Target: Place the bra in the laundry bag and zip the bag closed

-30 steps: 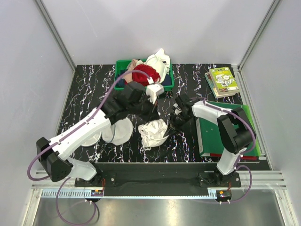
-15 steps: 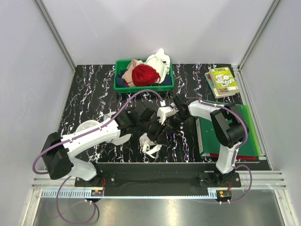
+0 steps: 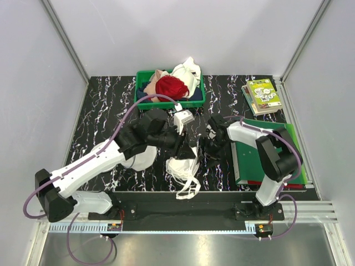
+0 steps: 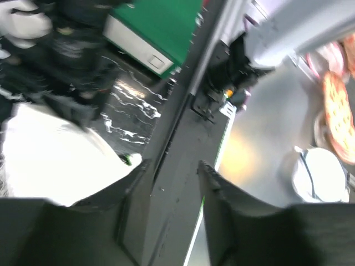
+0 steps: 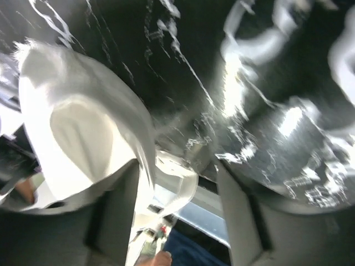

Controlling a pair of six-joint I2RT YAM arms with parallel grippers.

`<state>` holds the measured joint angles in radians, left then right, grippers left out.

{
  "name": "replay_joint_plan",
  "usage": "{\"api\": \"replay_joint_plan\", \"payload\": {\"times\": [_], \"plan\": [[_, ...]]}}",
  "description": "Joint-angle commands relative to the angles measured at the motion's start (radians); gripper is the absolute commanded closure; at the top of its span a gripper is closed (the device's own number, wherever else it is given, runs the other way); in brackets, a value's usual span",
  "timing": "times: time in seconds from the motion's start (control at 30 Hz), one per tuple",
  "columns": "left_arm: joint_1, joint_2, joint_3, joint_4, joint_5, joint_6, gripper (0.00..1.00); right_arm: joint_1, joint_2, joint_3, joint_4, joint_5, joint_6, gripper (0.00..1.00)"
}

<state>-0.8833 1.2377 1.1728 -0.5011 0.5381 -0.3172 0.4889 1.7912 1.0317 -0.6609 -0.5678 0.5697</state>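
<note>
- Both of your pincers have just let go. The left pincer (image 4: pixel 172 164) now stands spread with nothing between its fingers, only the dark tabletop (image 3: pixel 100 111) edge showing through the gap.
- The right pincer (image 5: pixel 176 166) is spread too. A loop of white strap lies in the gap, but neither finger presses on it.
- The bra (image 3: pixel 183 166), which hung bunched between the two pincers a moment ago, now lies loose on the tabletop. It sits just in front of the left pincer and just left of the right one, and one strap trails over the near edge.
- For the task this is a reset rather than progress: the bra is out of the laundry bag (image 3: pixel 144 159) and nobody holds it.
- The bag lies to the left of the left pincer, mostly hidden under your left forearm, so you cannot tell from here how wide it gapes.
- Expect the left arm itself to stand in the way, since it crosses over the bag you need to fill.
- The dangling strap could snag on the edge or drag the bra off when you regrasp.
- Well beyond both pincers sits the green bin (image 3: pixel 138 94) with a red garment (image 3: pixel 171 87). To the far side of the right pincer lie a green board (image 3: pixel 243 163) and some books (image 3: pixel 262 95), all clear of the work.
</note>
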Motion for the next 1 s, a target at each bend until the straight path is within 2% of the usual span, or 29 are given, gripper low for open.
{"api": "replay_joint_plan", "payload": {"times": [0.0,0.07,0.13,0.2,0.37,0.47,0.63,0.77,0.87,0.97], "plan": [[0.010,0.063,-0.027,0.032,-0.119,-0.058,0.73,-0.007,-0.127,-0.001,-0.164,0.146,-0.027,0.31],[0.023,0.107,-0.064,0.081,-0.144,-0.089,0.80,-0.007,-0.165,0.004,-0.195,0.181,-0.025,0.26],[0.029,0.137,-0.093,0.101,-0.189,-0.135,0.92,-0.007,-0.185,0.017,-0.247,0.224,-0.022,0.25],[0.038,0.187,-0.099,0.101,-0.216,-0.172,0.97,-0.007,-0.214,0.019,-0.263,0.232,-0.019,0.23],[0.049,0.304,-0.122,0.134,-0.265,-0.183,1.00,-0.004,-0.271,0.024,-0.178,0.154,0.010,0.12],[0.052,0.396,-0.145,0.157,-0.265,-0.191,1.00,-0.004,-0.283,-0.005,-0.013,0.050,0.042,0.01],[0.058,0.382,-0.188,0.171,-0.303,-0.183,1.00,-0.006,-0.234,-0.076,0.173,0.004,0.078,0.00],[0.063,0.313,-0.191,0.150,-0.293,-0.163,0.86,-0.006,-0.201,-0.131,0.286,-0.047,0.085,0.00],[0.066,0.252,-0.186,0.095,-0.322,-0.155,0.83,-0.006,-0.158,-0.148,0.319,-0.066,0.064,0.00],[0.069,0.172,-0.191,0.056,-0.333,-0.149,0.72,0.000,-0.138,-0.176,0.406,-0.104,0.055,0.00]]}}
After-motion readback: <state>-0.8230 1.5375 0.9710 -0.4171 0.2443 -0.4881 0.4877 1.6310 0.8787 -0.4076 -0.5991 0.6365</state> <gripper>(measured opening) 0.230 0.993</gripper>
